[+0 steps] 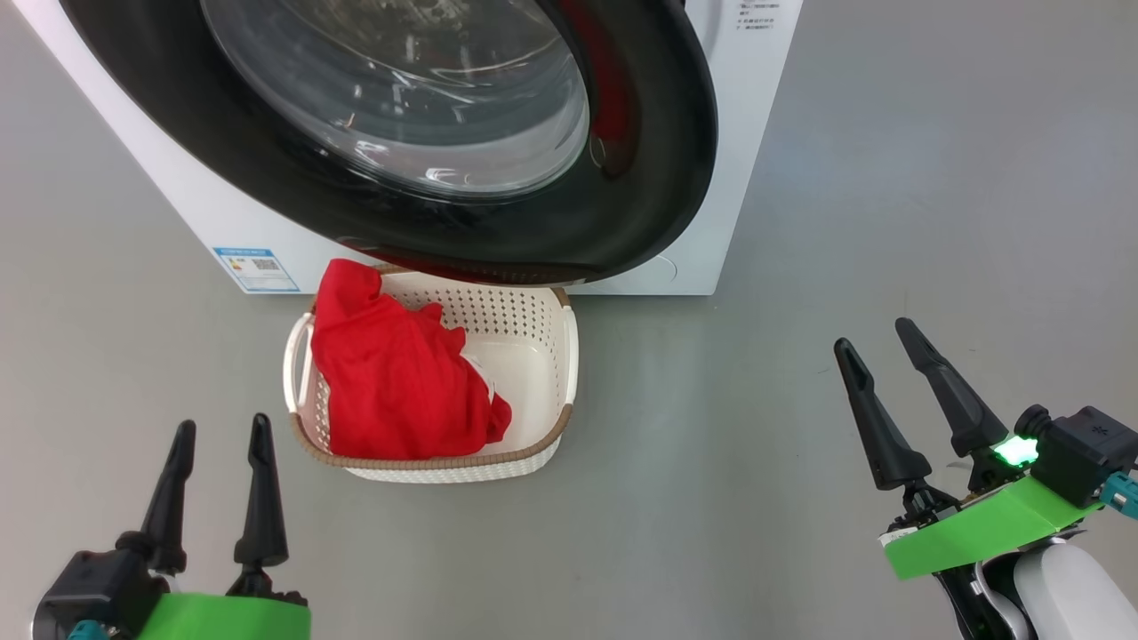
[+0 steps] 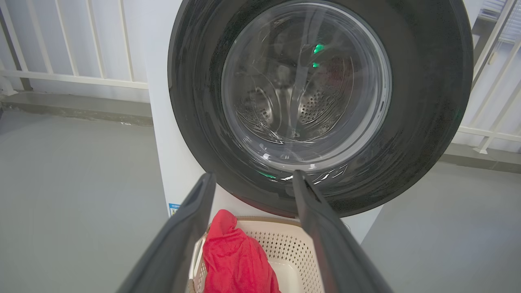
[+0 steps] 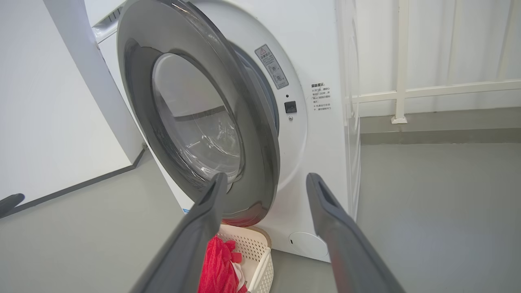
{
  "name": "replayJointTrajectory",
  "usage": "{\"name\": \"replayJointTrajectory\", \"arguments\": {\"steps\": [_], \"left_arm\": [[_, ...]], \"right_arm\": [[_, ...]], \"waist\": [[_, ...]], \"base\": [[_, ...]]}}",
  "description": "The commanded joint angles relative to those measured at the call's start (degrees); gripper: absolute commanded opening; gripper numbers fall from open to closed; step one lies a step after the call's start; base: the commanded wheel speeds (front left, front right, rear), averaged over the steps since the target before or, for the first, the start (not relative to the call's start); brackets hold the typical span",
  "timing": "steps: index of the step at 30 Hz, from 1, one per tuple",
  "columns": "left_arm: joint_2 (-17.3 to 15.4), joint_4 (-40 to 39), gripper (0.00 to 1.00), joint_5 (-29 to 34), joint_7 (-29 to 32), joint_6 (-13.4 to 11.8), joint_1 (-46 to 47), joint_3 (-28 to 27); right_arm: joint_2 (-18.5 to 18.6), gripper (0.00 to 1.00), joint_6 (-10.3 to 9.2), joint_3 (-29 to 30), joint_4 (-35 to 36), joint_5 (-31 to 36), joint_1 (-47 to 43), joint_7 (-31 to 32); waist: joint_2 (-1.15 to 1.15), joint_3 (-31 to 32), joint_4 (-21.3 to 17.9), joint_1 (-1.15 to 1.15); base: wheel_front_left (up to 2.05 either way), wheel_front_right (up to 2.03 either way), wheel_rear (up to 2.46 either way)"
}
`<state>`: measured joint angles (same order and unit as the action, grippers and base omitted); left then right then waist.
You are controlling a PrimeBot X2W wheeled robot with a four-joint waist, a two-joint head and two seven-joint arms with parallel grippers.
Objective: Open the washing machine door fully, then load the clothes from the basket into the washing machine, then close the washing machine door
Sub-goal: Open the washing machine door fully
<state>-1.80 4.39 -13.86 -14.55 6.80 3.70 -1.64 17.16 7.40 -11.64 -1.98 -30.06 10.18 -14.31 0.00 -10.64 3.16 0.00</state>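
The washing machine [image 1: 742, 160] stands ahead of me. Its door [image 1: 658, 178], a black rim around domed glass, hangs partly open over the basket [image 1: 533, 342]; in the right wrist view the door [image 3: 266, 154] stands ajar from the white front [image 3: 321, 162]. Red clothes [image 1: 396, 382] fill the left half of the cream basket on the floor. My left gripper [image 1: 222, 425] is open and empty, near the basket's front left corner. My right gripper [image 1: 871, 335] is open and empty, well to the right of the basket. Through the open left fingers [image 2: 191, 228] I see the clothes [image 2: 236, 260] and the door [image 2: 407, 101].
Grey floor [image 1: 711, 462] lies all around the basket and to the right of the machine. A white railing [image 2: 81, 79] runs behind the machine on both sides. A white wall [image 3: 49, 122] stands to its left. A round service flap [image 3: 308, 244] sits low on the machine's front.
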Motion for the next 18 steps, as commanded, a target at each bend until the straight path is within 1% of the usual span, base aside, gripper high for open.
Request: {"name": "replayJointTrajectory", "arguments": {"steps": [1,12,18], "left_arm": [[-1.1,-1.7,1.0,-0.3,-0.4,-0.2,0.7,-1.6],[-1.1,-2.0,1.0,-0.2,-0.4,-0.3,0.8,-1.7],[-1.1,-2.0,1.0,-0.1,-0.4,-0.3,1.3,-1.7]], "right_arm": [[0.7,1.0,0.09,-0.7,1.3,0.7,-0.1,-0.7],[0.7,1.0,0.09,-0.9,0.8,0.8,0.4,-0.7],[1.9,1.0,0.09,-1.1,-0.2,0.0,2.6,-0.7]], "waist": [[0.0,0.0,0.0,0.0],[0.0,-0.3,0.0,0.0],[0.0,-1.3,0.2,0.0]], "base": [[0.0,0.0,0.0],[0.0,0.0,0.0],[0.0,0.0,0.0]]}}
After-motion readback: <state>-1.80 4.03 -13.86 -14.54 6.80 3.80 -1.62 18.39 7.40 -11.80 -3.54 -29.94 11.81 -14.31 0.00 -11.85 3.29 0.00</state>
